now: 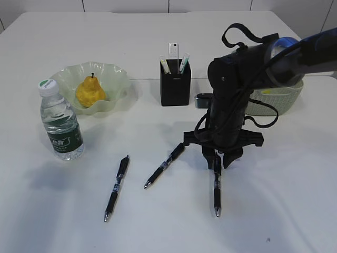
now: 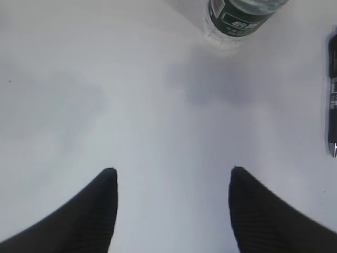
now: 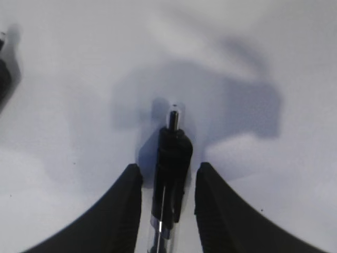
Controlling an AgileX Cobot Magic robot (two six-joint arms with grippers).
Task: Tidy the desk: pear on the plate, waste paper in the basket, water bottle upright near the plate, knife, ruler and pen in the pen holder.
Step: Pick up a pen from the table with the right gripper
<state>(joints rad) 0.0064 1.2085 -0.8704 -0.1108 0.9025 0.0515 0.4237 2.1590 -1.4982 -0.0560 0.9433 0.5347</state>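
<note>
Right gripper (image 3: 167, 182), jaws parted, straddles the pen (image 3: 169, 174), whose axis runs 12 to 6 o'clock.

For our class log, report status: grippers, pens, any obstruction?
Right gripper jaws straddle the right pen, not clamped. Left gripper open over bare desk. Two pens lie loose. Nothing blocking.

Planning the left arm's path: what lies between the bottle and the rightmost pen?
Two pens, one nearer the bottle, another nearer the rightmost pen; exterior view.
</note>
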